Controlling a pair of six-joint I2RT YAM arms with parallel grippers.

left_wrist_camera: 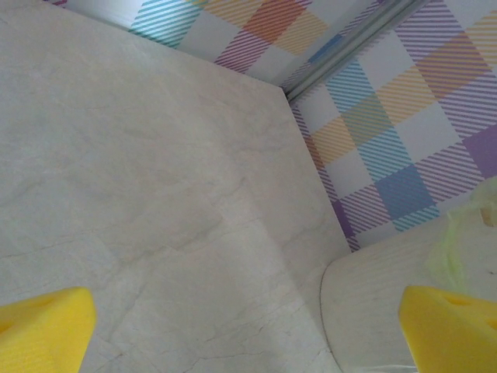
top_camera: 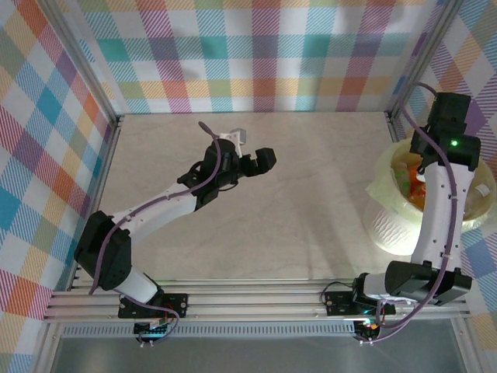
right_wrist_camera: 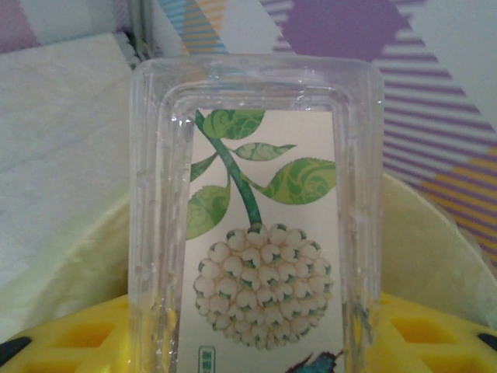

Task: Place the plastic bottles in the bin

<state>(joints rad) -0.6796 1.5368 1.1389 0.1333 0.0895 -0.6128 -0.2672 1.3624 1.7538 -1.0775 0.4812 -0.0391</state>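
A clear, square-sided plastic bottle [right_wrist_camera: 256,225] with a white label showing green leaves and a pale flower cluster stands upright in my right gripper [right_wrist_camera: 256,342], which is shut on it between yellow fingers [right_wrist_camera: 435,334]. The pale yellow-green rim of the bin [right_wrist_camera: 435,241] curves just behind and below this bottle. From above, the right arm [top_camera: 435,210] rises over the bin [top_camera: 388,183], where orange and green bottles [top_camera: 413,189] lie inside. My left gripper [top_camera: 262,160] hangs over the middle of the table, open, its yellow fingertips [left_wrist_camera: 43,326] wide apart with nothing between them.
The marble-patterned tabletop [top_camera: 311,210] is walled by checked panels [top_camera: 264,54] at the back and sides. The bin's white ribbed side [left_wrist_camera: 373,303] sits at the left wrist view's lower right, close to the right wall and back corner post [left_wrist_camera: 349,47].
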